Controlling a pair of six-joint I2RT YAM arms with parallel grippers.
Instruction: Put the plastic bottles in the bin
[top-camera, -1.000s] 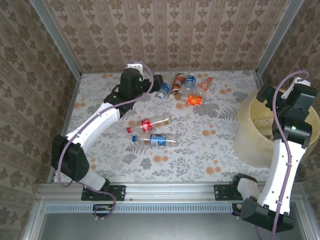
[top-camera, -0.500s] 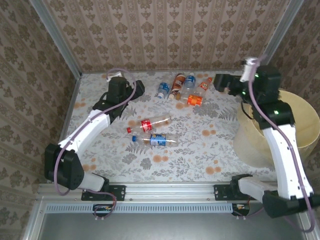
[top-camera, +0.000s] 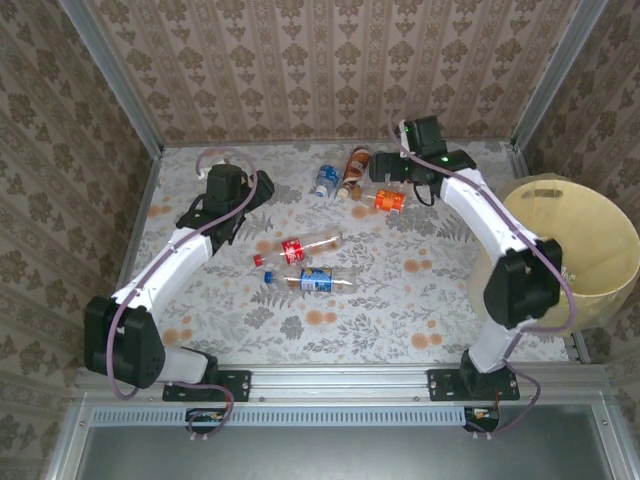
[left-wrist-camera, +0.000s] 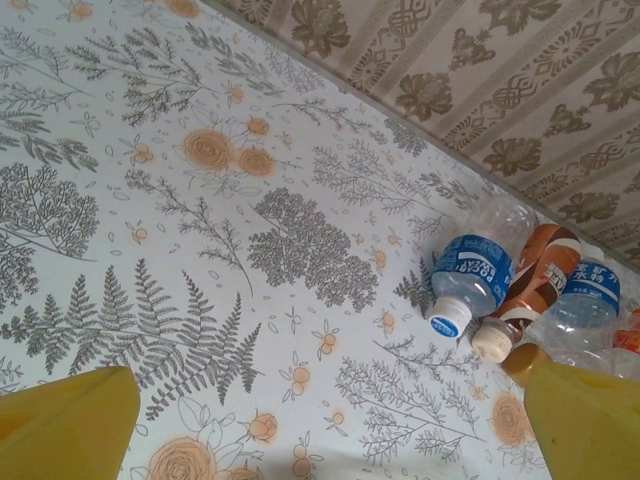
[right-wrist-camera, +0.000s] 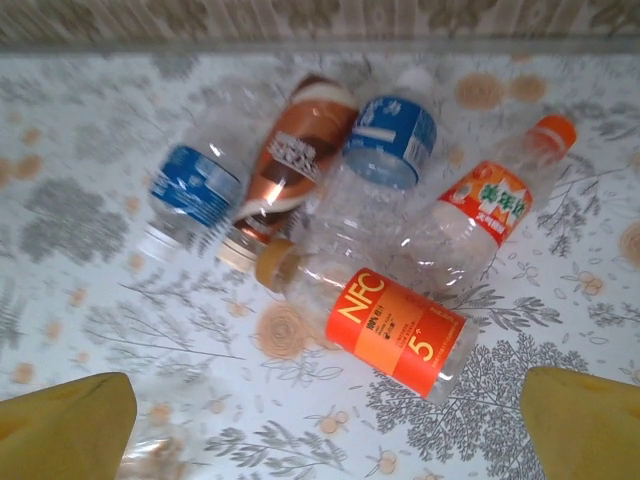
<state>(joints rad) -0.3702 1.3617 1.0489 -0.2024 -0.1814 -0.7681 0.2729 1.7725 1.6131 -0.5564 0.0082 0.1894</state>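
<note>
Bottles (right-wrist-camera: 400, 335) near right gripper (right-wrist-camera: 325, 430), jaws released (left gripper (left-wrist-camera: 325, 425) likewise): probably light, crushable, slippery; pinch the labelled midsection.

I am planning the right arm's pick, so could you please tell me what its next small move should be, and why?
Probably lower the open right tool straight onto the orange NFC bottle: it lies roughly centred in the wrist view, on the near side of the other bottles.

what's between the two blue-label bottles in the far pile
A brown-label bottle, between the left blue-label bottle and the right blue-label bottle; clearest in the right wrist view.
</note>
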